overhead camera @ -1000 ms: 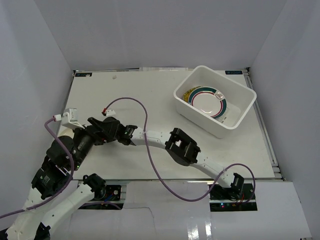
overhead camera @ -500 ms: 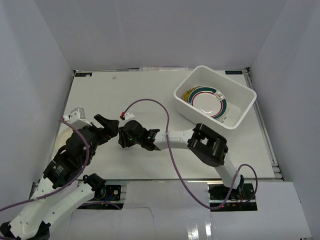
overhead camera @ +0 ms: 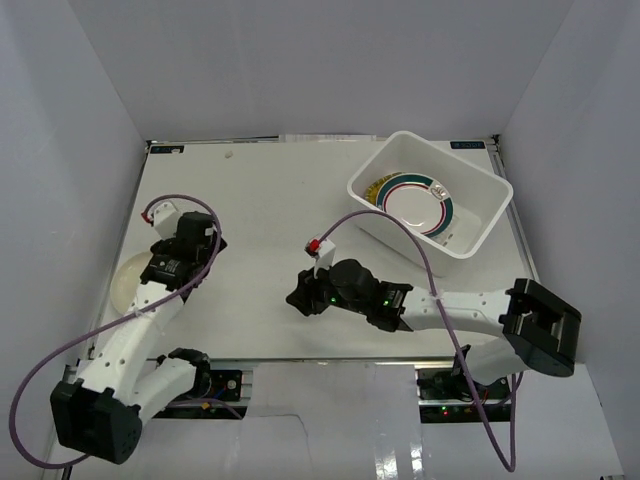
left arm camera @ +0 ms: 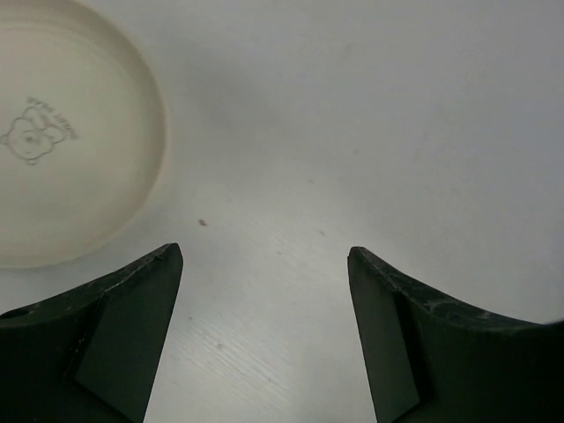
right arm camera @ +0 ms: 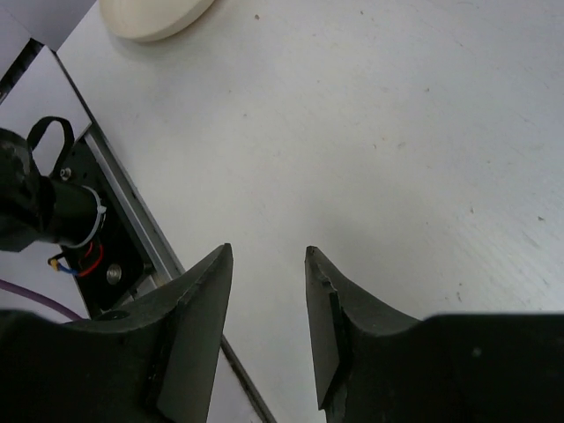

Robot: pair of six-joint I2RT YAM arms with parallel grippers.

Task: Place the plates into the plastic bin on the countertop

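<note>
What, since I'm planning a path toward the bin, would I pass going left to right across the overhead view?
cream plate → left gripper → right gripper → white bin, with a green-rimmed plate inside it

White countertop [overhead camera: 300,200], cream plate [overhead camera: 120,282], plastic bin [overhead camera: 410,245]

top: overhead, whole countertop [overhead camera: 270,200] | wrists: close, downward; share cream plate [left arm camera: 62,132]

Cream plate [overhead camera: 121,282] half tucked under the left arm [overhead camera: 135,325] from above; left wrist view crops it at 2 edges, stamp [left arm camera: 35,134] too small to read. A yellow plate [overhead camera: 377,190] peeks from beneath the green-rimmed plate [overhead camera: 420,205].
</note>
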